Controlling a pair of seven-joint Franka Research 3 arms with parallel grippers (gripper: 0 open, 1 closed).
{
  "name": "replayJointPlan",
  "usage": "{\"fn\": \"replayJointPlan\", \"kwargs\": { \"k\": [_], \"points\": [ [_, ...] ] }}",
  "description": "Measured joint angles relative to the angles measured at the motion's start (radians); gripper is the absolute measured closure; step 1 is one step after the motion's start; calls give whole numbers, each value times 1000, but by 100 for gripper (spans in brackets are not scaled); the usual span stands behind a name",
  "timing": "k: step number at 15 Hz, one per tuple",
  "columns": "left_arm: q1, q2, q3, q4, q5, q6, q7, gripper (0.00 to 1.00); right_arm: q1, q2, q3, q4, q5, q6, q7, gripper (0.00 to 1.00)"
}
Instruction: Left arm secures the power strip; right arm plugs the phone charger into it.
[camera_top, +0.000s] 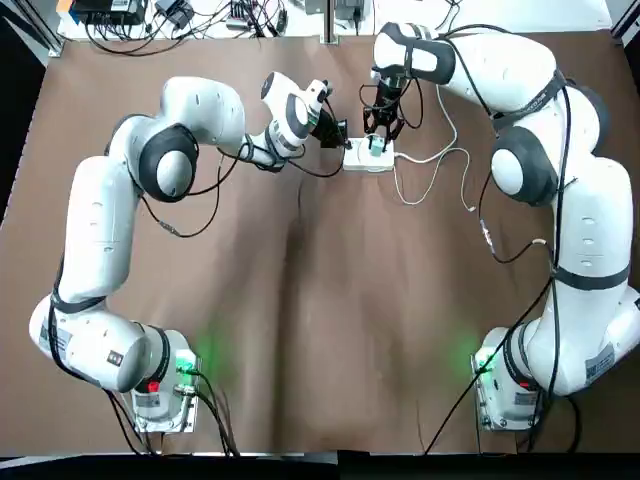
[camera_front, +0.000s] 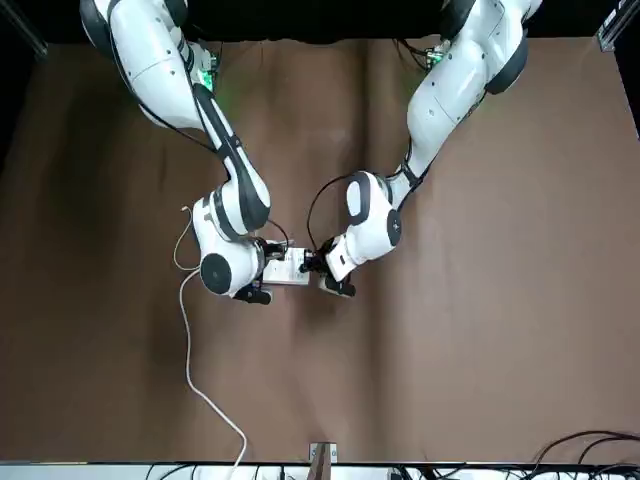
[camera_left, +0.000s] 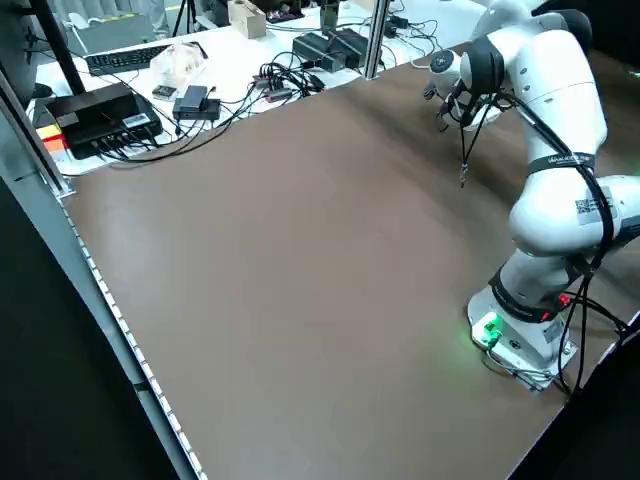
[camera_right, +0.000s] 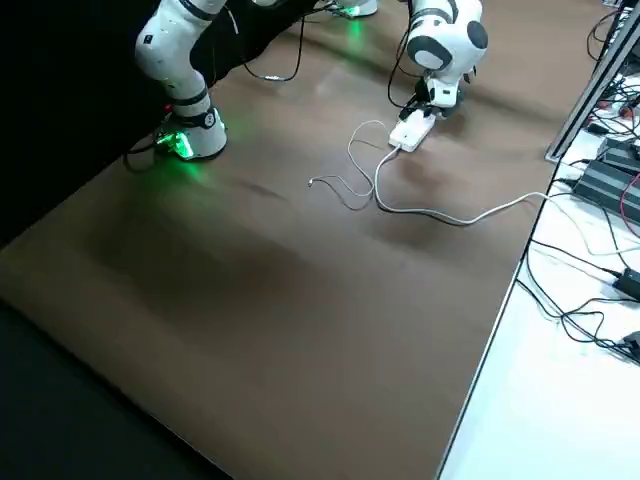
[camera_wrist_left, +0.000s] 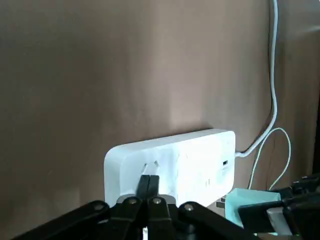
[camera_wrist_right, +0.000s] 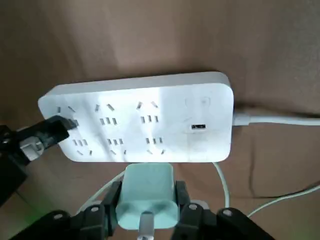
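The white power strip (camera_top: 368, 158) lies flat at the far middle of the table. Its thick white cord (camera_right: 450, 215) runs off toward the far edge. My left gripper (camera_top: 336, 134) is shut, and its joined fingertips (camera_wrist_left: 149, 186) press on the strip's end nearest the left arm. My right gripper (camera_top: 378, 136) hangs over the strip and is shut on the teal phone charger (camera_wrist_right: 146, 194). The charger sits close above the strip's socket face (camera_wrist_right: 140, 120). Its prongs are hidden, so I cannot tell whether they touch. The thin white cable (camera_right: 345, 182) trails in loops on the mat.
The brown mat (camera_top: 300, 330) covers the table between the two arm bases. The thin cable loops toward the right arm (camera_top: 570, 200). Black boxes and cables (camera_left: 100, 115) sit on the white bench beyond the far edge. A metal post (camera_top: 327, 20) stands at the far middle.
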Motion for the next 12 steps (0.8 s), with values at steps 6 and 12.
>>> {"fn": "replayJointPlan", "kwargs": {
  "k": [6,12],
  "points": [
    [0,0,0,0,0,0,0,99,9,0,-1,18,-33,6,27,52],
    [0,0,0,0,0,0,0,99,21,0,-2,25,-102,8,34,52]
  ]
}}
